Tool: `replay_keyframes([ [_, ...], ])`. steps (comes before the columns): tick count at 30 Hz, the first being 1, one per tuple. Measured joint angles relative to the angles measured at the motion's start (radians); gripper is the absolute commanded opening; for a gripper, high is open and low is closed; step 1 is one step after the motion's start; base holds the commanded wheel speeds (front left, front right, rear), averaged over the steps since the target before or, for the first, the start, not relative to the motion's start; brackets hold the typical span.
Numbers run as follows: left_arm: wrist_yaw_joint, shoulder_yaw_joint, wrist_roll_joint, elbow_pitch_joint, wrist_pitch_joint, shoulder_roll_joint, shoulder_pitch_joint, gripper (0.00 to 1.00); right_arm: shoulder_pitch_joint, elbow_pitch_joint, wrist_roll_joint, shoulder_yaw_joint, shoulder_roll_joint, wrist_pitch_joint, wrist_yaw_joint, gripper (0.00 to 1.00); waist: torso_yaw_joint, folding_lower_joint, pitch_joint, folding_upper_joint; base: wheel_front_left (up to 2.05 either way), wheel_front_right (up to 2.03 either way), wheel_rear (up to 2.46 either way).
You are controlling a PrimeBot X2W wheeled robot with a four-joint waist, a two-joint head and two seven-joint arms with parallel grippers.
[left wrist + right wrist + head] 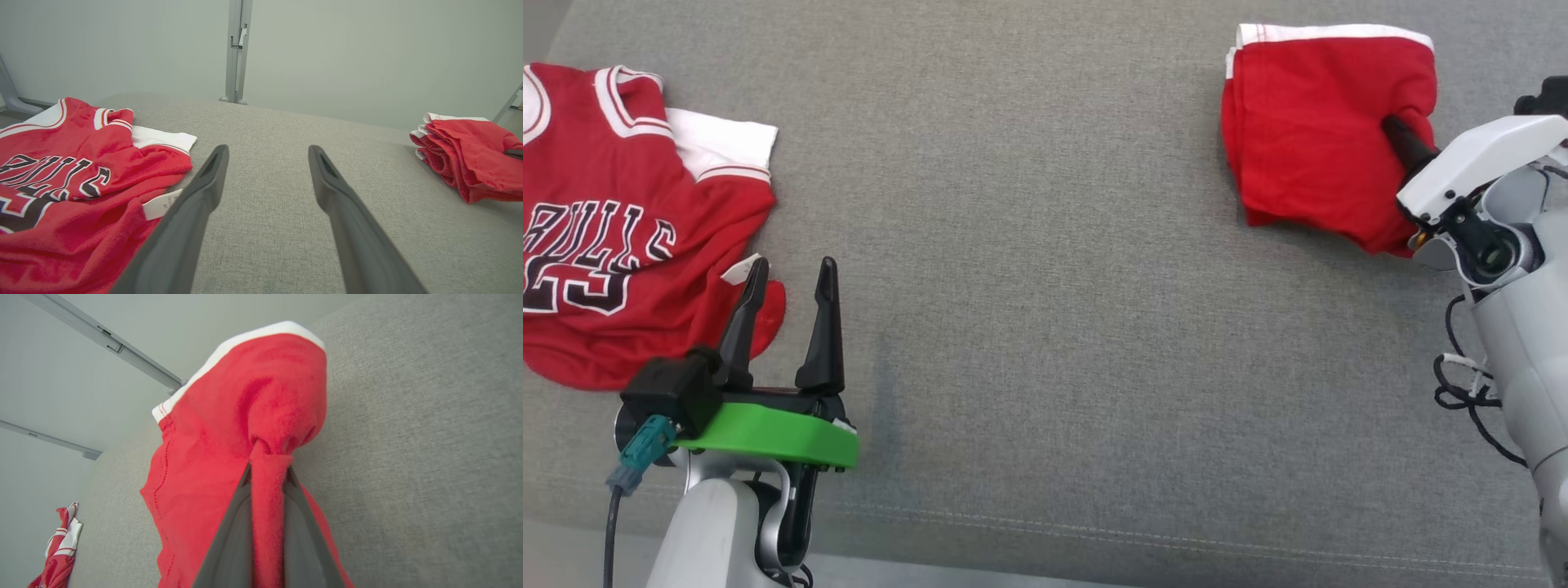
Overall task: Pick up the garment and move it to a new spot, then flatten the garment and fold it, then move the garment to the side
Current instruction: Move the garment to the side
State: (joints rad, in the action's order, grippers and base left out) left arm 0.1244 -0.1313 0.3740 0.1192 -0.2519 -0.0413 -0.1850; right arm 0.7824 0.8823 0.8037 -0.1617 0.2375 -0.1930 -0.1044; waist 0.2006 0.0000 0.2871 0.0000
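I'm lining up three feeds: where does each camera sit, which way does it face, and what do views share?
Head view: on the head, facing down at the grey surface; left tool open by the Bulls jersey, right tool pinching the folded garment.
Left wrist view: on that wrist, facing along its fingers toward a wall.
Right wrist view: on that wrist, facing along shut fingers into the garment.
Shared: both garments, in all three.

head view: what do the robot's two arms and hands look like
Left hand: two long, dark, tapering fingers on a green mount, a teal connector with a dark cable, pale grey forearm. Right hand: dark fingers, white housing, black cables looped beside a grey forearm.
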Motion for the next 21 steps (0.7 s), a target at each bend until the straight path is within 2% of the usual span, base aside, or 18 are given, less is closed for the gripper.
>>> replay_keyframes([
  [9, 0.0, -0.024, 0.0, -0.021, 0.0, -0.012, 0.0, 1.0, 0.052, -0.004, -0.005, 0.005, 0.105, -0.007, -0.01, 0.0, -0.059, 0.0, 0.034, 0.0, 0.0, 0.0, 0.0],
  [21, 0.0, -0.04, 0.0, -0.043, 0.0, -0.035, -0.001, 1.0, 0.125, -0.038, -0.039, -0.022, 0.244, -0.07, -0.015, 0.0, -0.08, 0.0, 0.141, 0.0, 0.0, 0.0, 0.0],
])
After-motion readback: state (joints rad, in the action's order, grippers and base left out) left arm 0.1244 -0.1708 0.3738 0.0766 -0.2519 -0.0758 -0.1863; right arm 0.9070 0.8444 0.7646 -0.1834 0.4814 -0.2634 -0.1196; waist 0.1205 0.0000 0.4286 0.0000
